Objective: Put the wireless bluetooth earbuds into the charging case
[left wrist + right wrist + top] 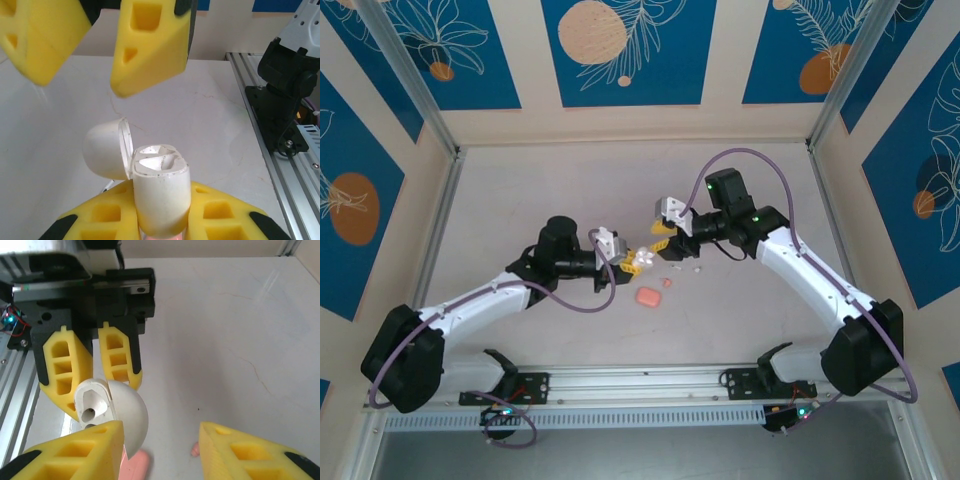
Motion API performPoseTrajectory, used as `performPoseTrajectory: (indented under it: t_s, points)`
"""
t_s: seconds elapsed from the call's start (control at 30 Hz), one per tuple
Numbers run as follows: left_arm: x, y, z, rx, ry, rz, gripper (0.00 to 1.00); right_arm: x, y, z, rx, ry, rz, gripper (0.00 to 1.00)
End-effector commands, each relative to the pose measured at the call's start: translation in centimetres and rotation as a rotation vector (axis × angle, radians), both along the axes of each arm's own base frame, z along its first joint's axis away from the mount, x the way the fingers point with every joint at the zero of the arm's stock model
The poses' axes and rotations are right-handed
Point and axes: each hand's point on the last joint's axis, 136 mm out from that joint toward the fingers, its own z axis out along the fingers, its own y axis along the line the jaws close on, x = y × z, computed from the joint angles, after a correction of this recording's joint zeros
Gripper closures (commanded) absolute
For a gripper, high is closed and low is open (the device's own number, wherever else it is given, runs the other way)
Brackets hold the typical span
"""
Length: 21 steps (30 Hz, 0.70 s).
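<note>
On the table (540, 190): pale bare top, with all the work at its middle, between the 2 arms.
Left gripper (638, 262): clamped on the lower body of the charging case (161, 200), a white hinged shell raised off the table with its mouth turned toward the other arm.
Right gripper (660, 240): jaws part open with nothing between them, poised just above and beyond the case mouth.
Lid (102, 150): swung aside on its hinge, clear of the mouth.
Wells (157, 162): 2, and both look empty.
Pink box (648, 296): flat on the table just beside the grippers; I cannot tell what it is for.
Small pieces: 1 pink nub (667, 282) and 2 pale bits (677, 268) lie loose and close together near the pink box. They are too small to tell which are the earbuds, though the pale pair matches the case.
Step, as I judge it: fetch 1 earbud and seat it in a well.
Doing it well:
- Right arm, pickup: narrow the jaws before descending, since the pieces are tiny and crowded. Come in from the side away from the pink box and pinch across the bud's body so its nose leads.
- Left arm: tip the case mouth upward and hold it rigid.
- Right arm, seating: line up over 1 well, press straight in, and release only once the bud is seated. Avoid the lid, which a nudge could flip shut.
</note>
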Motion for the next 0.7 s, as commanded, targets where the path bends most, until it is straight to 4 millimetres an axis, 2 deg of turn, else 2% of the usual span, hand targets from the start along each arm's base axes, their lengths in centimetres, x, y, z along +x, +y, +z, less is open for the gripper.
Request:
performPoseTrajectory:
  t_s: [0.0, 0.1, 0.27, 0.5, 0.67]
  points:
    - [0.8, 0.0, 0.3, -0.052, -0.020, 0.048, 0.81, 0.2, -0.8, 1.3, 0.070, 0.101, -0.088, 0.55]
    - [1.7, 0.3, -0.5, -0.090, -0.006, 0.104, 0.81, 2.0, -2.3, 0.9, 0.079, 0.262, -0.260, 0.55]
    - [2.5, 0.2, -2.1, -0.134, 0.044, 0.142, 0.81, 3.9, -5.7, -2.7, -0.019, 0.484, -0.518, 0.55]
    - [2.3, 0.1, -3.7, -0.169, 0.070, 0.139, 0.82, 5.2, -8.7, -8.1, -0.279, 0.614, -0.662, 0.56]
    - [2.4, 0.3, -4.3, -0.162, 0.076, 0.157, 0.82, 6.2, -9.3, -10.7, -0.429, 0.595, -0.658, 0.56]
